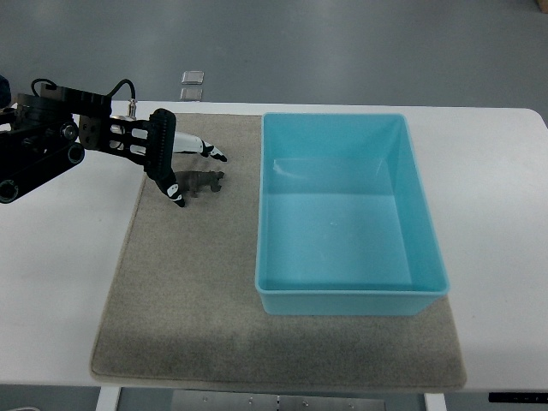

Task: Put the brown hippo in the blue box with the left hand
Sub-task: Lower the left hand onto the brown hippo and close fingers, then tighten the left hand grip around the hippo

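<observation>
The brown hippo (pixel 202 182) is a small dark toy lying on the beige mat (pixel 180 325), left of the blue box (pixel 342 231). My left hand (pixel 193 175) reaches in from the left edge and hovers right at the hippo. Its white, black-tipped fingers (pixel 212 153) are spread just beyond the toy, and the thumb (pixel 176 197) points down on its near left side. The hand is open and holds nothing. The blue box is an open rectangular bin with nothing inside. The right arm does not show.
The mat lies on a white table (pixel 60 282), and the box sits on the mat's right half. A small clear object (pixel 193 77) lies on the grey floor beyond the table's far edge.
</observation>
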Action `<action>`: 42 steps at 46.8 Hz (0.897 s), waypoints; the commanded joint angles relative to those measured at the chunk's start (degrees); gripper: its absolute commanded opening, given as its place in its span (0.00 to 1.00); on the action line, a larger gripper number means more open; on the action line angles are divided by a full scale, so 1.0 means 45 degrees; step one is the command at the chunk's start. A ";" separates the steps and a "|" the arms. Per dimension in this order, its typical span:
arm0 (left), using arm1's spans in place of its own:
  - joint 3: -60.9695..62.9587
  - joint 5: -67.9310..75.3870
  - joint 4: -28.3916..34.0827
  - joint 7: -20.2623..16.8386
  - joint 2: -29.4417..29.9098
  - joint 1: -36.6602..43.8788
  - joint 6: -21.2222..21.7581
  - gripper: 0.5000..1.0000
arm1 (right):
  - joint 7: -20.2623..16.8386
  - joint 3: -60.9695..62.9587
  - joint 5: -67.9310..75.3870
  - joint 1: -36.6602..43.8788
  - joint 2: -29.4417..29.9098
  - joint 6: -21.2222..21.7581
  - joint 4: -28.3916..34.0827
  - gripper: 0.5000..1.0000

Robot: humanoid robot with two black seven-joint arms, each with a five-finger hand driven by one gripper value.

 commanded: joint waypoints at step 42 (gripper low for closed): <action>0.0014 0.0665 0.0057 0.0319 -0.0148 -0.0077 0.0489 0.00 | -0.0001 0.0000 0.0000 0.0014 0.0000 0.0000 0.0000 0.87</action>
